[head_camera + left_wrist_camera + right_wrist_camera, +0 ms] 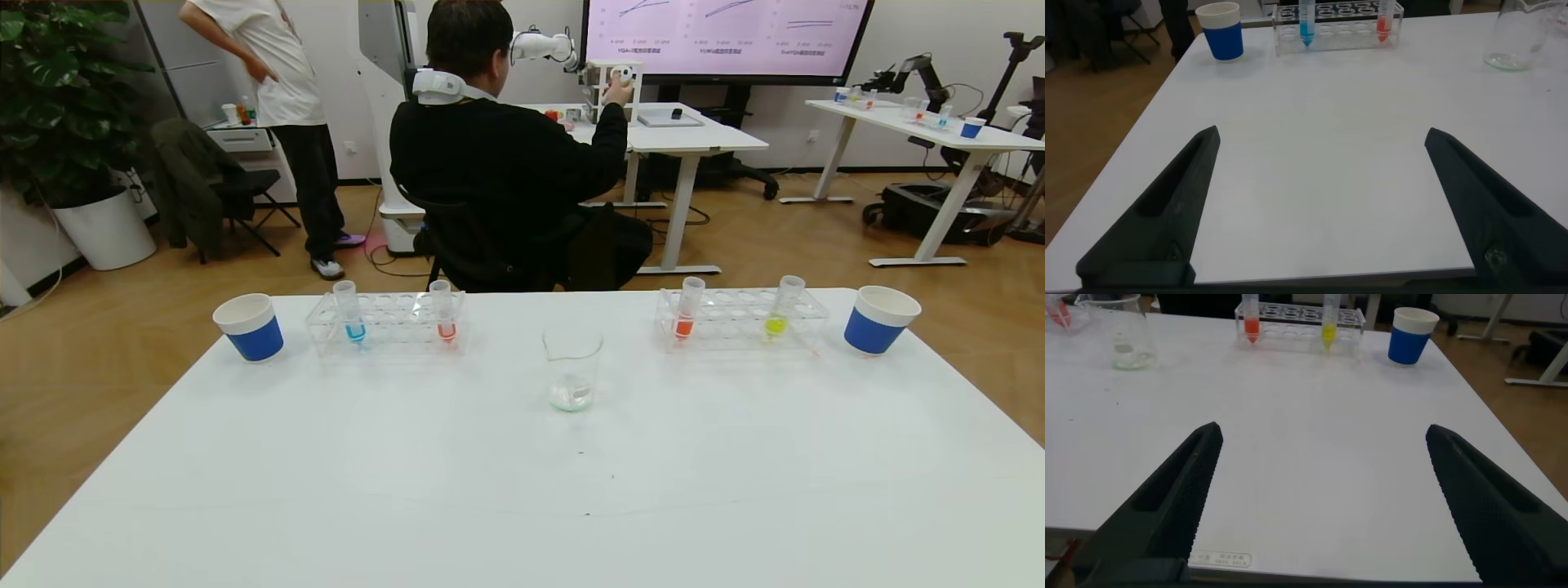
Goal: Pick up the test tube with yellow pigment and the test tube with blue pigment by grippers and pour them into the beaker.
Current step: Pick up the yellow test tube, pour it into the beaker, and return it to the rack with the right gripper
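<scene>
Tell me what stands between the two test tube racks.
In the head view, only the beaker stands between the left rack and the right rack, slightly nearer the robot.

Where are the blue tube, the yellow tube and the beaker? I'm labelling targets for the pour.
blue tube (354, 330): head view, on the blue liquid at its tip.
yellow tube (775, 324): head view, on the yellow liquid at its tip.
beaker (571, 363): head view, on its clear glass wall.
</scene>
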Controlling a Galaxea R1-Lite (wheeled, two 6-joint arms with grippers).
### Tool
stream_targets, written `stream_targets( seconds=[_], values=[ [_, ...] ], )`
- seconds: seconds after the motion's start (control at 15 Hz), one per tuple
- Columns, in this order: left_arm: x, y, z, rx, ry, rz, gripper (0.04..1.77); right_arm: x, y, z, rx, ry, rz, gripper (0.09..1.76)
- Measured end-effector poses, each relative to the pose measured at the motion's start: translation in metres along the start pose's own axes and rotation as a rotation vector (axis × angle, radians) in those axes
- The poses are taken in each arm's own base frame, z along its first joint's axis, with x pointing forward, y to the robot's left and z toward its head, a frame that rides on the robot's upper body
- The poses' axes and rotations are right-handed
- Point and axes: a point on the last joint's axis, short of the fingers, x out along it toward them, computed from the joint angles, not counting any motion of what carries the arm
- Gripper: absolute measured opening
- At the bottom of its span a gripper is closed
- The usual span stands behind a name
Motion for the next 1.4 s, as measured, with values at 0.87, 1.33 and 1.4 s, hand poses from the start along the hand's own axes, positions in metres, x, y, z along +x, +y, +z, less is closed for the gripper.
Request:
stream_targets(
  seconds=[0.87,1.33,1.4],
  values=[
    [0.000,0.000,0.000,0.000,0.000,0.000,1.75,0.109,-0.006,0.146,0.007,-0.191,0.030,1.74],
    [0.000,0.000,0.000,0.000,0.000,0.000,1.75,0.241,-0.007,0.123,0.037,-0.121,0.024,1.74],
    [0.000,0.000,0.000,0.000,0.000,0.000,1.75,0.255,-0.008,0.113,0.044,-0.108,0.020,1.74]
  ],
)
